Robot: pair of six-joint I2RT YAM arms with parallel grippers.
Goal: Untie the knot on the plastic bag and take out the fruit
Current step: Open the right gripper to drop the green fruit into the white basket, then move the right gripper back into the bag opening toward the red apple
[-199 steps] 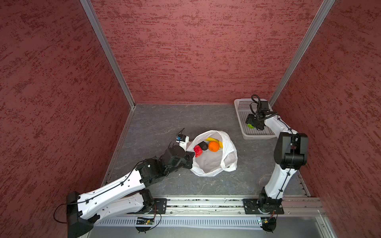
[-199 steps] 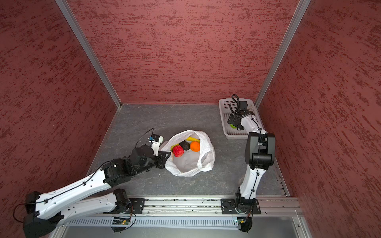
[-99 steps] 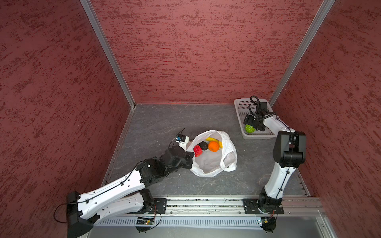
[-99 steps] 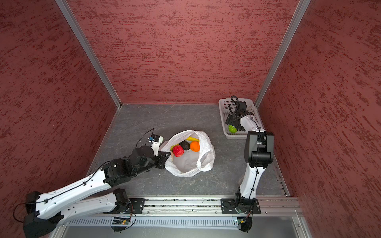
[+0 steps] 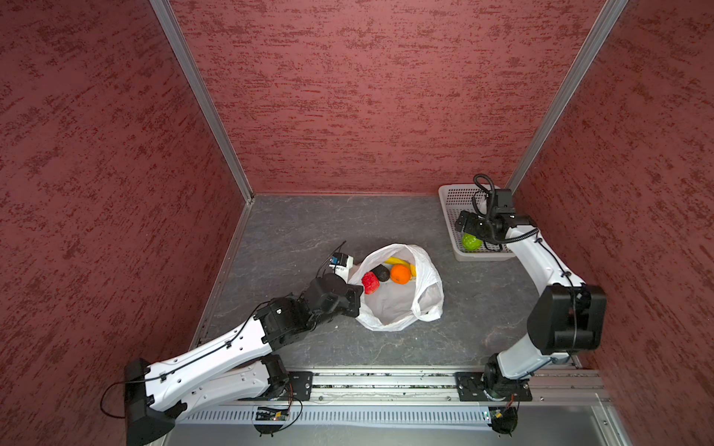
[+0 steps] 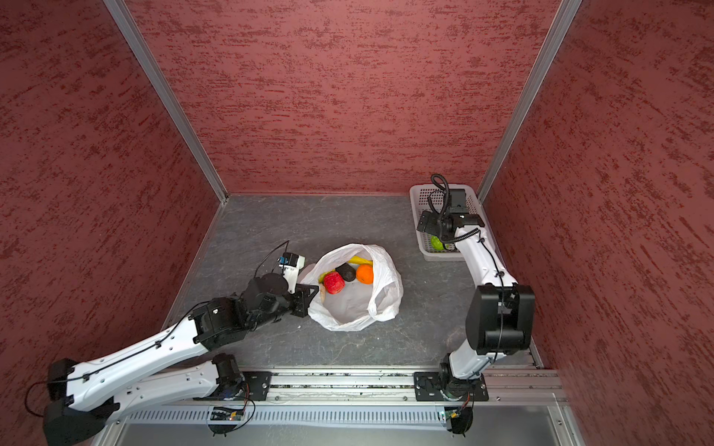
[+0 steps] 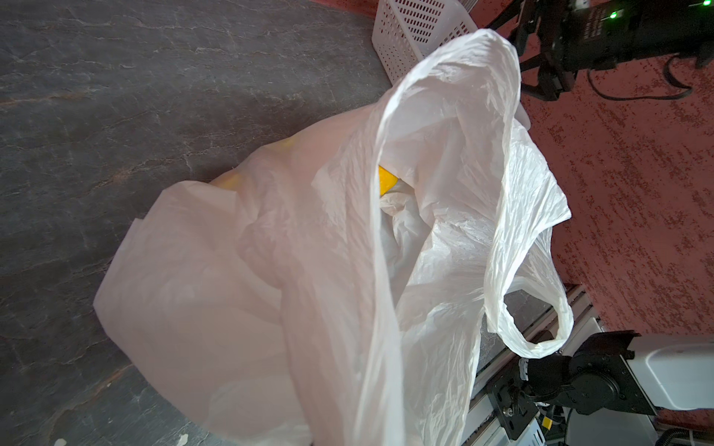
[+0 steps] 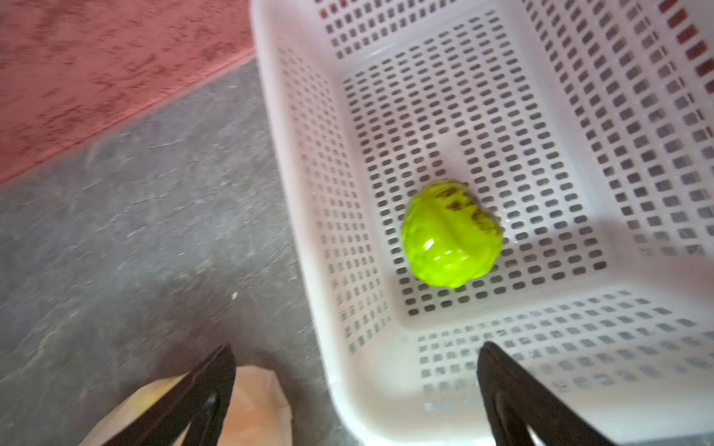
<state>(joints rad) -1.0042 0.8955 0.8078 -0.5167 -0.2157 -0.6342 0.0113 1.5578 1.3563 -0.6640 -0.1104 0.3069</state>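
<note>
Right wrist view: the right tool [image 8: 357, 347] is seen with its jaws spread wide and nothing held, poised above the near wall of the white basket [image 8: 336, 247], on whose floor a green fruit [image 8: 452, 233] lies free. With the plastic bag [image 5: 394, 309] taken as landmark, the basket stands well apart from it toward the right rear corner, so the fruit not yet taken out lies from that tool across bare grey table [image 5: 309, 231]. No knot is seen; the handles hang loose and the mouth gapes upward. At the bag's far side an orange [image 5: 400, 274], a dark fruit [image 5: 382, 273], a red fruit [image 5: 370, 282] and a banana [image 5: 400, 262], its length laid along the far rim, are grouped. The left tool [image 5: 357, 297] is clenched at the bag's left rim, apparently pinching it, so it is nearer but occupied. The next pick is judged to fall to the right arm, the orange being on the basket side. Little room is left by the walls [image 5: 618, 193] beside the basket.
</note>
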